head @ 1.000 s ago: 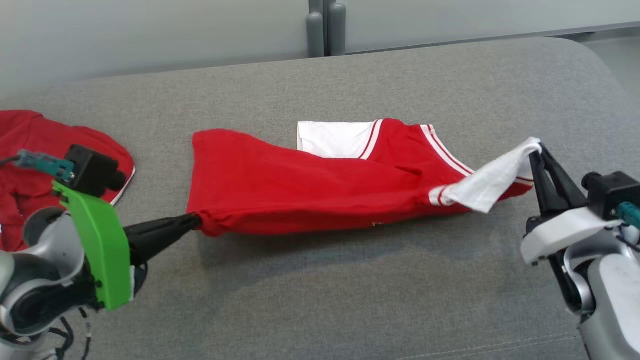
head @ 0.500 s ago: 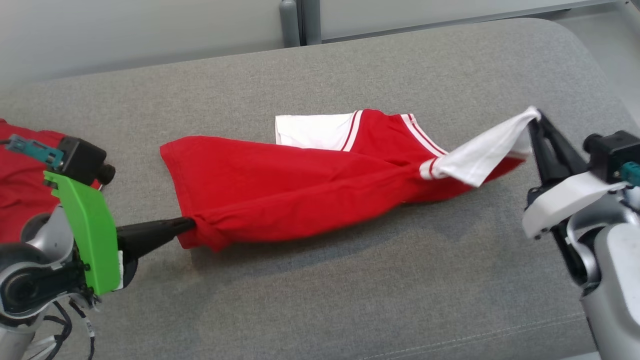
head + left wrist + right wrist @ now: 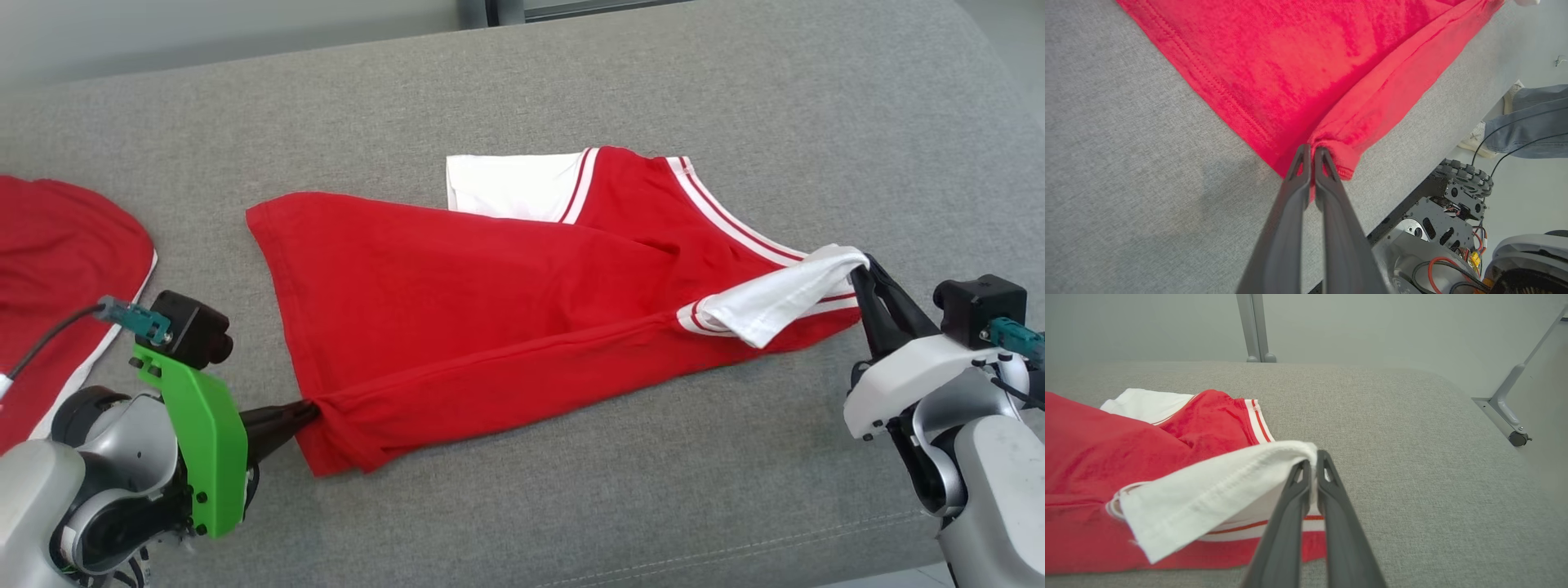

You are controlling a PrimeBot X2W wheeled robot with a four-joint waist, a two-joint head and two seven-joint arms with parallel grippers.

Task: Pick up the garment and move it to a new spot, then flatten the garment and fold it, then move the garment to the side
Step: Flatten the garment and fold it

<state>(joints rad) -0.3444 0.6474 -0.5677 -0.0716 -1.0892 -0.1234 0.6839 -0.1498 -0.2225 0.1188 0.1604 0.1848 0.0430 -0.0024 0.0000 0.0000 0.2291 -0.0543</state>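
The garment (image 3: 490,294) is a red shirt with white, red-striped sleeves, stretched across the grey cushioned surface (image 3: 571,506). My left gripper (image 3: 310,411) is shut on its lower hem corner at the near left; the left wrist view shows the fingertips (image 3: 1306,153) pinching the bunched red hem (image 3: 1339,159). My right gripper (image 3: 861,269) is shut on the white sleeve (image 3: 775,302) at the right, holding it a little above the surface. In the right wrist view the sleeve (image 3: 1208,490) drapes leftwards from the fingertips (image 3: 1312,459). The other white sleeve (image 3: 506,184) lies flat at the back.
A second red cloth (image 3: 57,269) with a white edge lies at the far left of the surface. Metal posts (image 3: 1255,326) stand behind the back edge. The left wrist view shows my wheeled base (image 3: 1453,204) and a person's legs (image 3: 1523,122) beyond the front edge.
The head camera has tilted down. Both grippers have come lower and nearer with the garment, which now lies spread wider and flatter; the right sleeve is held lower.
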